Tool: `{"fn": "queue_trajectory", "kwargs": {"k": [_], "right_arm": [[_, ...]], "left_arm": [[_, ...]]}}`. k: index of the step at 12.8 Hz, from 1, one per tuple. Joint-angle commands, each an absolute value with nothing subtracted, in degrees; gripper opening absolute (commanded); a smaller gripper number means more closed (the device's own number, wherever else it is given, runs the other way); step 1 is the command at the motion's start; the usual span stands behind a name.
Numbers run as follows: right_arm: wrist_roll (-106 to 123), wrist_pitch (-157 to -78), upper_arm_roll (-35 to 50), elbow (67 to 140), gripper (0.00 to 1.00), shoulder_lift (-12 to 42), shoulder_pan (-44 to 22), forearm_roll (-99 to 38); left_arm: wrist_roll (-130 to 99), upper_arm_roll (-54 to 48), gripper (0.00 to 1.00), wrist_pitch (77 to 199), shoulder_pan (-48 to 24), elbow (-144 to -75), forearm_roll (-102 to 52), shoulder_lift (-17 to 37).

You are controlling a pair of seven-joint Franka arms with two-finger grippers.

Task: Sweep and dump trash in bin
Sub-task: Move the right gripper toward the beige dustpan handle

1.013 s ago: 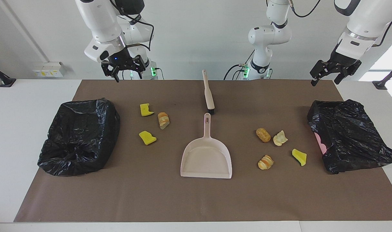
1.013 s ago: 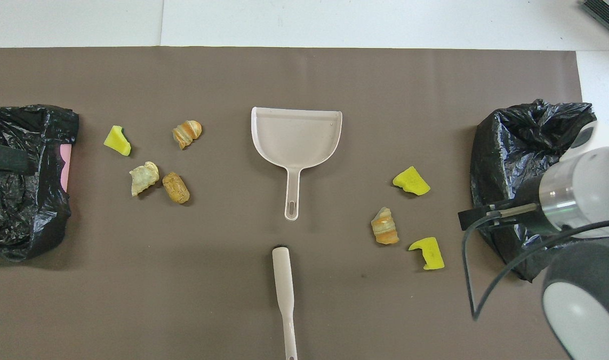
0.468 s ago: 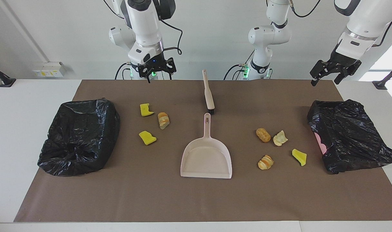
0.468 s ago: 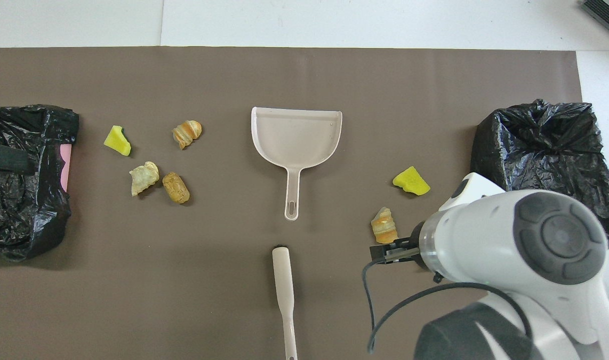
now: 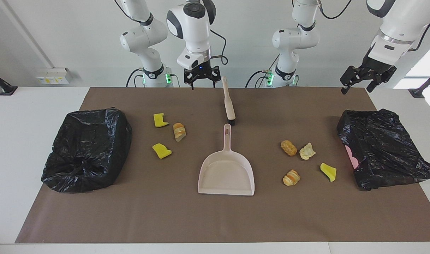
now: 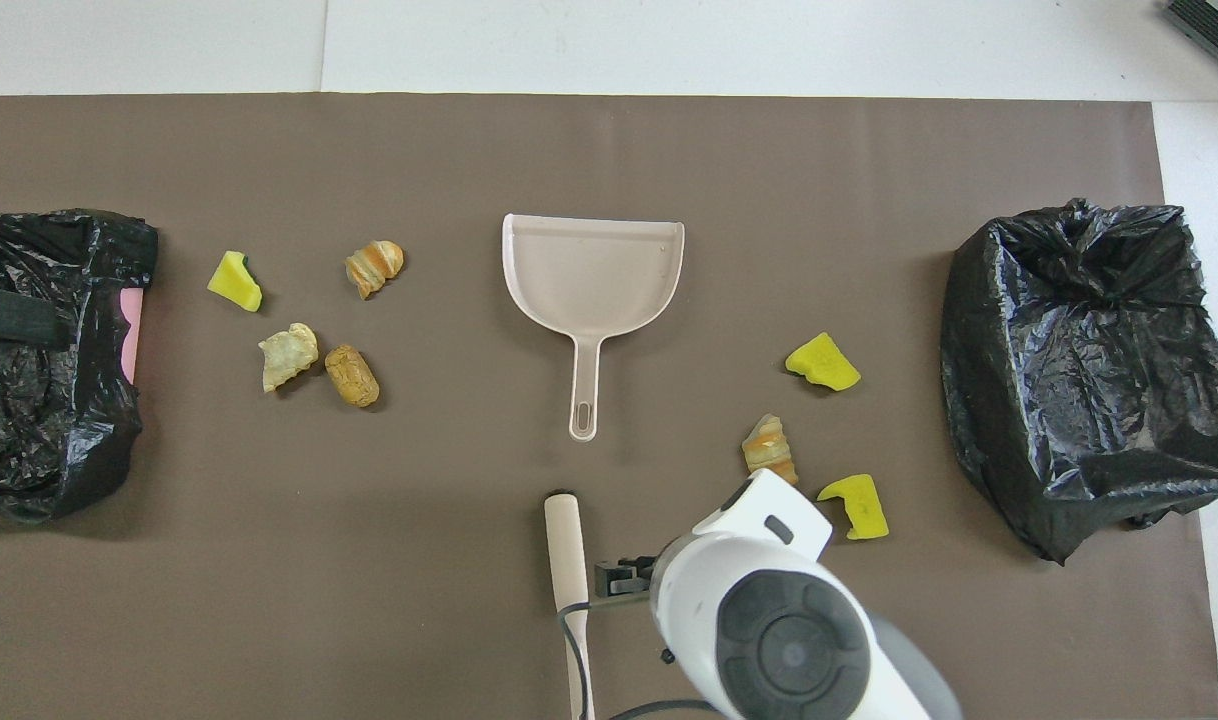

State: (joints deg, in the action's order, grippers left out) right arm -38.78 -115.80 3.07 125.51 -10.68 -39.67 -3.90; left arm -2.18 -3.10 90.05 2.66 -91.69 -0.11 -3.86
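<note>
At centre frame of the facing view, the dustpan point(image 5: 226, 173) lies flat, handle toward the brush point(image 5: 229, 103); 3 trash pieces point(image 5: 179, 132) lie at centre left beside one black bin point(image 5: 88, 150); 4 more pieces point(image 5: 289, 147) lie at centre right beside the other bin point(image 5: 382, 148); at top centre the right gripper point(image 5: 202, 75) hangs released just beside the brush handle; at upper right the left gripper point(image 5: 366, 79) hangs released above its bin.

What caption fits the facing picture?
Right gripper hovers open beside the brush; dustpan and trash wait.
</note>
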Motion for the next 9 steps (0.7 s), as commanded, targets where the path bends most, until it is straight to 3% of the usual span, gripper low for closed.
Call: {"fn": "queue_trajectory", "kwargs": {"k": [1, 5, 9], "right_arm": [[-45.93, -121.53, 2.64, 127.88, 1.00, -7.31, -45.24, -3.78], [-57.91, -123.31, 2.64, 127.88, 1.00, -2.73, -52.37, 0.52], [-57.13, -122.44, 2.55, 126.31, 1.00, -1.58, -50.63, 0.70]], "left_arm": [[-2.29, -2.99, 1.00, 89.65, 2.72, -92.20, -0.26, -4.75], [-2.29, -2.99, 1.00, 89.65, 2.72, -92.20, -0.26, -4.75], [-2.29, -2.99, 1.00, 89.65, 2.72, -92.20, -0.26, -4.75]]}}
